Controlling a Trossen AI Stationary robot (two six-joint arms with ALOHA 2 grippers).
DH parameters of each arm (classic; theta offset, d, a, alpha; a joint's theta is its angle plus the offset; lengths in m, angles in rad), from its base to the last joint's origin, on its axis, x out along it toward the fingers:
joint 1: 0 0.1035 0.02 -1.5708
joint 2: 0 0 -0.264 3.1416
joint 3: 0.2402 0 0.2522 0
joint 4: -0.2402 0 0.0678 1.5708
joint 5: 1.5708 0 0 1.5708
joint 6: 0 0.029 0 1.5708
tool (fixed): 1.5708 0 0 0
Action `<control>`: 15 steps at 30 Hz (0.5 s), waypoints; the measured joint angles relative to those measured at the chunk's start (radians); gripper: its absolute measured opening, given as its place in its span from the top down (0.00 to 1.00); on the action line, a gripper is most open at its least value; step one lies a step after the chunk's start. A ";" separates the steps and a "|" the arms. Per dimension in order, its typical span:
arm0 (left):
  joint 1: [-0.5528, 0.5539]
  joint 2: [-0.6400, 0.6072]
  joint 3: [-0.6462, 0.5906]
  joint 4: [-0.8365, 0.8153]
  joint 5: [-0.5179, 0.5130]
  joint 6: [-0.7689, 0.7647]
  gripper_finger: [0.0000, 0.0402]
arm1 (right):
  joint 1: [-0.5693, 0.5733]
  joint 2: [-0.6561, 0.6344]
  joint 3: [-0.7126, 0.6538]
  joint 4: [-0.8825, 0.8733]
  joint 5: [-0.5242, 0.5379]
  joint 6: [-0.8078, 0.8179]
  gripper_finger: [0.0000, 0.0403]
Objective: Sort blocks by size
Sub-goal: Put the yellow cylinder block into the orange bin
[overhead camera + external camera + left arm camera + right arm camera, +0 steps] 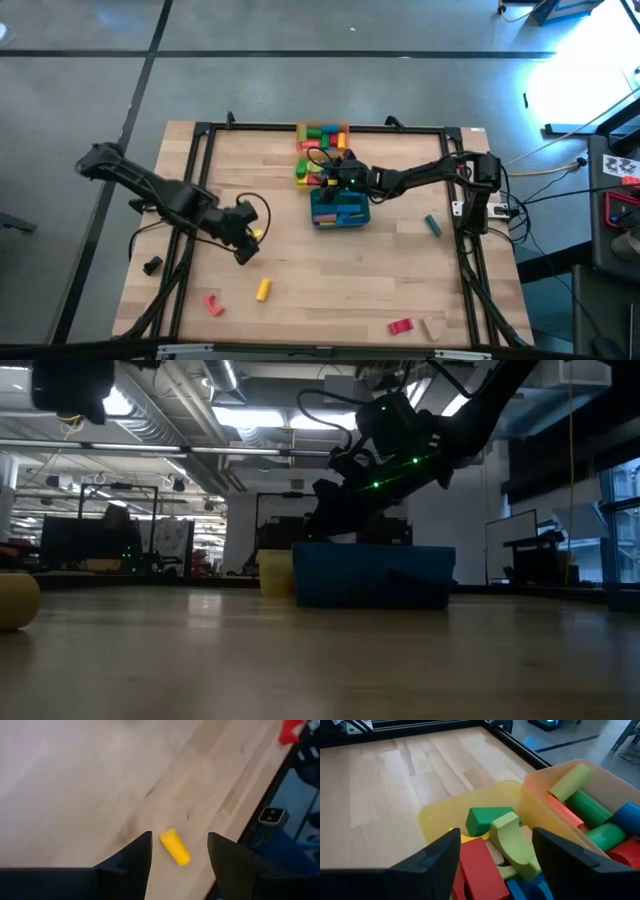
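The right hand (325,172) hangs just above centre of the high view, over the yellow tray (440,810), its fingers spread wide with nothing between them. In the right wrist view that tray holds a green block (487,817), a pale green arch (512,842) and a red bar (480,870) piled together. Touching it, the orange tray (540,782) carries green cylinders (590,807), a lime cylinder (570,781) and other blocks. In the high view the teal tray (340,210) sits just below both, near the frame's middle.

The left hand (250,240) hovers left of centre over the bare counter (330,280), fingers open and empty. Its wrist view shows a yellow cylinder (175,846) lying on the wood in the gap between the fingers.

Loose blocks are scattered across the lower part of the high view: a yellow cylinder (263,289) and a pink arch (213,304) at lower left, a red block (400,326) at lower right, and a teal bar (432,225) toward the right.
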 joint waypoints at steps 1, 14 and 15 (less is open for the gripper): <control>-0.012 0.017 0.000 0.004 0.003 -0.051 0.56 | 0.000 0.000 0.000 0.000 0.000 0.000 0.38; -0.106 0.274 0.000 0.008 0.149 -0.391 0.56 | 0.000 -0.009 0.000 -0.009 0.000 -0.050 0.34; -0.109 0.296 0.000 0.020 0.149 -0.403 0.56 | 0.001 -0.017 0.000 -0.011 0.000 -0.072 0.34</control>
